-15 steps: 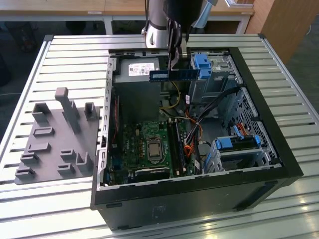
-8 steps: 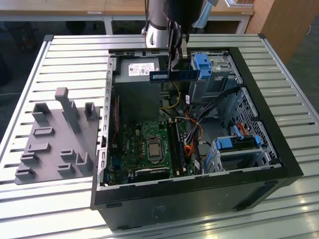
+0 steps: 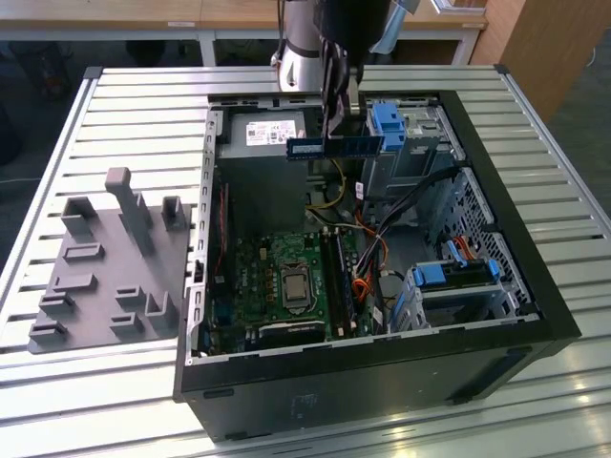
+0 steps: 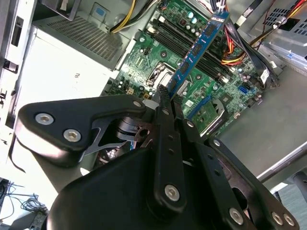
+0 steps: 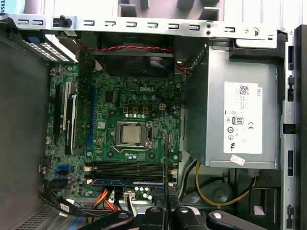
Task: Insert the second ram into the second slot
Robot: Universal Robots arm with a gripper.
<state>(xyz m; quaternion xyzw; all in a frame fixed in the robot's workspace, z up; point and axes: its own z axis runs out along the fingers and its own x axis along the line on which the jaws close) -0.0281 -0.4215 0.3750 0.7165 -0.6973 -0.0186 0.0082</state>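
Observation:
My gripper (image 3: 336,132) hangs above the open computer case (image 3: 363,363), shut on the second ram (image 3: 334,146), a thin blue stick held level over the back of the case. In the second wrist view the stick (image 4: 199,45) juts out from between the fingertips (image 4: 164,96) over the green motherboard (image 4: 144,62). The first wrist view shows the stick edge-on (image 5: 165,163) above the board. The dark memory slots (image 5: 127,167) lie beside the processor socket (image 5: 132,134). Another blue stick (image 5: 127,182) sits in the outermost one. I cannot tell which is the second slot.
A grey power supply (image 5: 240,120) fills one end of the case. Drive bays with blue clips (image 3: 387,119) (image 3: 444,277) and loose cables (image 3: 382,248) crowd the exterior view's right. A grey fixture plate (image 3: 105,267) lies on the slatted table at the exterior view's left.

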